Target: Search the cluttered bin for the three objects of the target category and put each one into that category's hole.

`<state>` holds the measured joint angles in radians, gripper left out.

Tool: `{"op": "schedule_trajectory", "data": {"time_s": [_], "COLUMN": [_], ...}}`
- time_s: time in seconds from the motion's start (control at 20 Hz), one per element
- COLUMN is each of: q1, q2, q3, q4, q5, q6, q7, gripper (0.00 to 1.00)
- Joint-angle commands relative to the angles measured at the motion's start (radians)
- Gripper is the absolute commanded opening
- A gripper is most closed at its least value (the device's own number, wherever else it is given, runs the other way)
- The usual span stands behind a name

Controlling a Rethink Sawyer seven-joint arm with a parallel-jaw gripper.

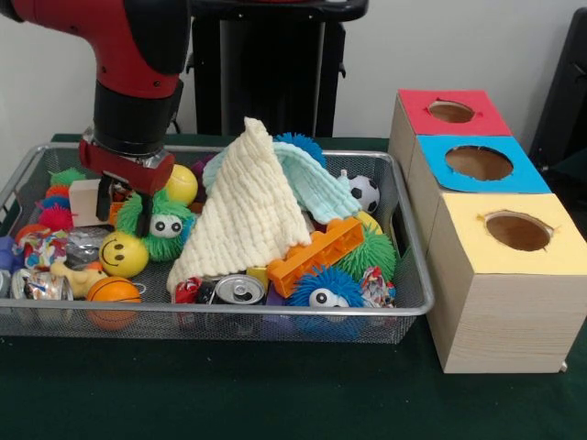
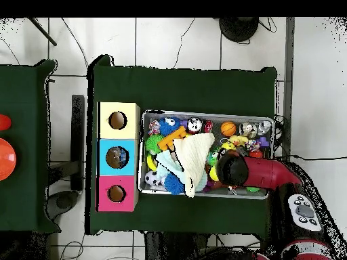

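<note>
Cloth point(image 1: 249, 206) atop toys in bin point(image 1: 404, 307)

The pincer point(image 1: 128, 203) reaches into the wire basket point(image 1: 415, 302) near its left end, just above a green spiky toy point(image 1: 165, 229). A cream cloth point(image 1: 248, 206) is heaped mid-basket.

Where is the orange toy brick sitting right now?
In the front view the orange toy brick lies in the wire bin, right of centre, leaning against the cream cloth, just above the blue spiky ball.

A green-covered table point(image 1: 229, 394) carries a wire bin point(image 1: 275, 316) and 3 wooden boxes point(image 1: 500, 293).
</note>
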<state>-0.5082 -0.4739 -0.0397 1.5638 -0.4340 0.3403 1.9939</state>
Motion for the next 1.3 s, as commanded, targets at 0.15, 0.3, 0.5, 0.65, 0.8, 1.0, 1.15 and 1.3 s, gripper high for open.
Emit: {"op": "schedule_trajectory", "data": {"time_s": [0.15,0.3,0.5,0.65,0.8,1.0,1.15,1.3], "q1": [-0.020,-0.022,-0.018,-0.019,-0.020,0.001,-0.002,-0.018], "q2": [0.053,0.039,0.019,0.036,0.078,0.116,0.146,0.180], "q3": [-0.003,0.000,-0.005,-0.005,-0.010,-0.039,-0.042,-0.025], "q4": [-0.079,-0.074,-0.073,-0.081,-0.107,-0.136,-0.160,-0.169], "q5": [-0.047,-0.043,-0.041,-0.039,-0.046,-0.057,-0.065,-0.064], "q6": [-0.006,0.015,0.034,0.027,-0.003,-0.031,-0.035,-0.040], "q7": [0.015,0.004,-0.001,0.007,0.020,0.043,0.032,0.016], "gripper": [1.00,1.00,1.00,1.00,1.00,1.00,1.00,1.00]}}
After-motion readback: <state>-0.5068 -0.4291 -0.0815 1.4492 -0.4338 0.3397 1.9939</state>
